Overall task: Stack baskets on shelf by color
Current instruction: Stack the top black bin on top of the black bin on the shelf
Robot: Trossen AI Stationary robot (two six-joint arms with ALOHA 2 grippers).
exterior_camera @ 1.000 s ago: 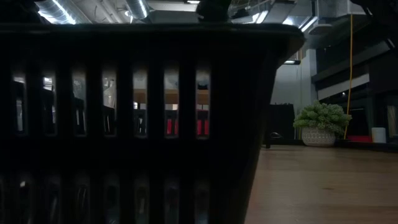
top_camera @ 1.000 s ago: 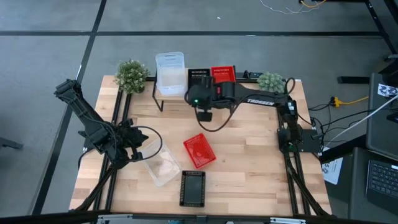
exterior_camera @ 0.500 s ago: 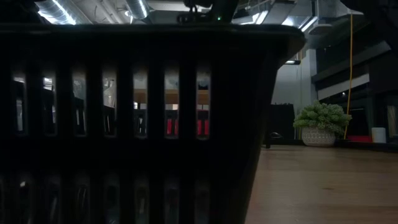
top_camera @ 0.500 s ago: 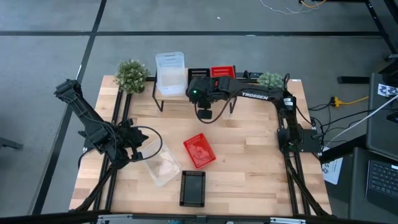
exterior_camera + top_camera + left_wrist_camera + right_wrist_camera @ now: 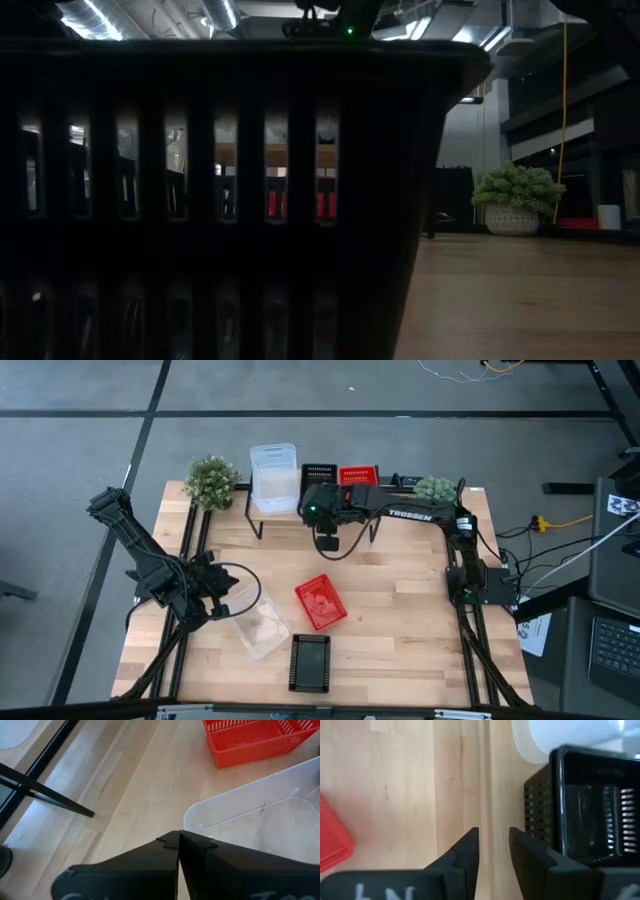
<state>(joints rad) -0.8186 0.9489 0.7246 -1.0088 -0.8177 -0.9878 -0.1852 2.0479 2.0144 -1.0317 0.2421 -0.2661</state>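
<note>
On the shelf [image 5: 287,511] at the far edge stand a clear stack [image 5: 273,478], a black basket [image 5: 318,474] and a red basket [image 5: 359,476], side by side. My right gripper [image 5: 492,832] hovers open over the shelf's near edge, just beside the black basket's [image 5: 585,805] near wall; bare wood shows between its fingers. On the table lie a red basket [image 5: 320,601], a clear basket [image 5: 258,627] and a black basket [image 5: 310,661]. My left gripper [image 5: 178,834] is shut at the table's left, just short of the clear basket's rim [image 5: 200,815].
Two green potted plants [image 5: 211,481] [image 5: 436,489] flank the shelf. The black basket near the front edge fills most of the low view [image 5: 230,200]. Bare wood lies at the table's right half [image 5: 410,620]. Black frame rails run along both table sides.
My right gripper has gone toward the far edge and down over the shelf beside the black basket, tipping a little, and is still moving. Its finger gap has not changed. The baskets have stayed where they were.
</note>
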